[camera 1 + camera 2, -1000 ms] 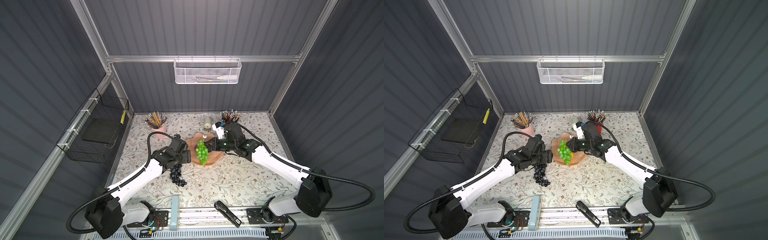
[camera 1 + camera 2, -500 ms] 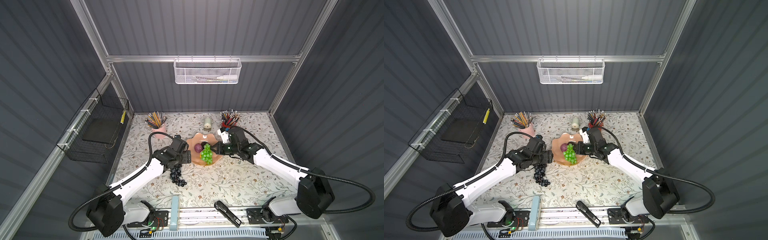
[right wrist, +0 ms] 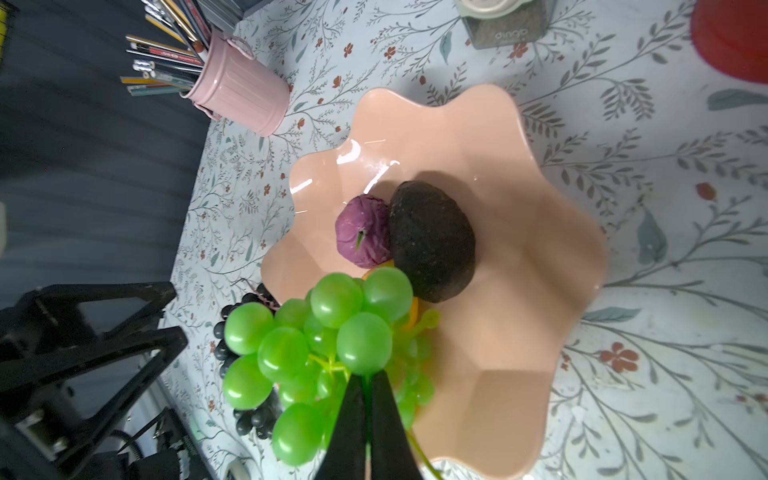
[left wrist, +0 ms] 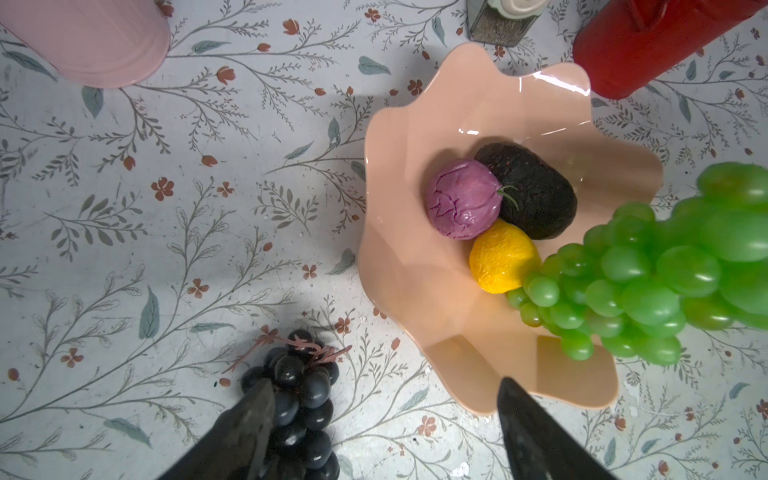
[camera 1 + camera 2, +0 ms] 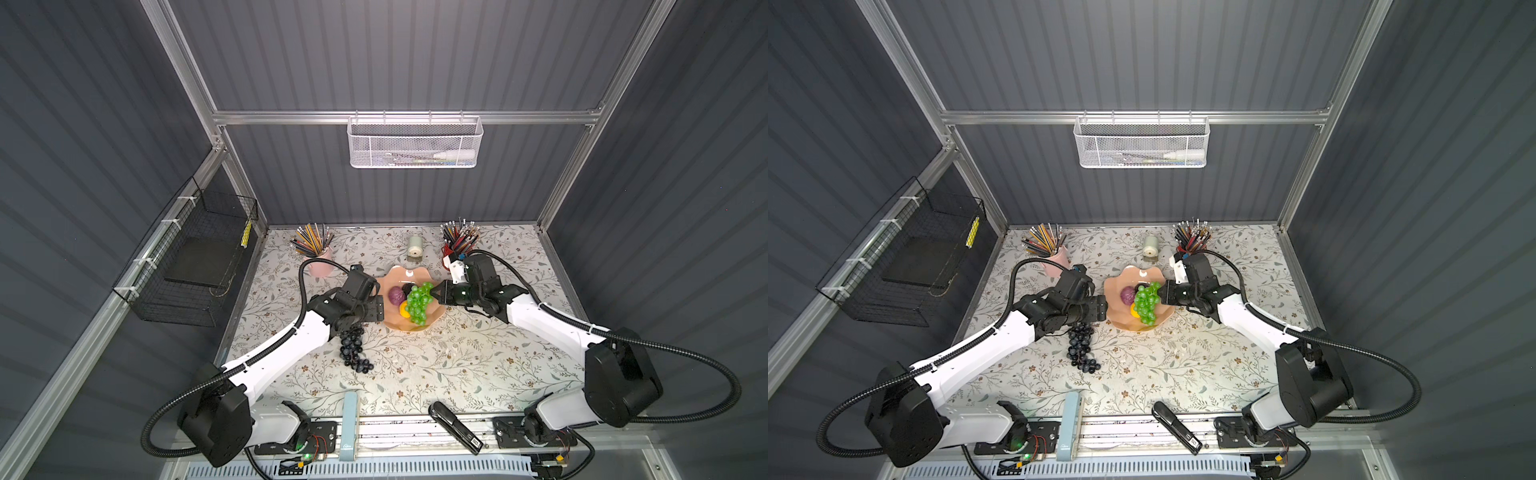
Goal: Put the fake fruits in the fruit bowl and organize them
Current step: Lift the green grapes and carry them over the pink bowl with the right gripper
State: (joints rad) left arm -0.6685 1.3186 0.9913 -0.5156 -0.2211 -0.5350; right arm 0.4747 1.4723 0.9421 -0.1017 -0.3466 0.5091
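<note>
Right claw (image 5: 434, 296): in both top views, pinched shut on green grape bunch (image 5: 417, 301), mid-frame over fruit bowl (image 5: 398, 277).
Left claw (image 5: 379, 309): spread wide, empty, at bowl's left rim; dark grape bunch (image 5: 353, 351) lower left.
Left wrist: dark grapes by one finger, bowl by the other.
Right wrist: tips closed on green stem; sharpener (image 3: 505, 20) lettering unreadable.

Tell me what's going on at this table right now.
Two robot arms are loading fake fruit into a peach-pink bowl. The right gripper is shut on the stem of the green grape bunch and holds it over the bowl, where the purple fruit, avocado and lemon already lie. The left gripper is open above the dark grape bunch, which lies on the table beside the bowl.
</note>
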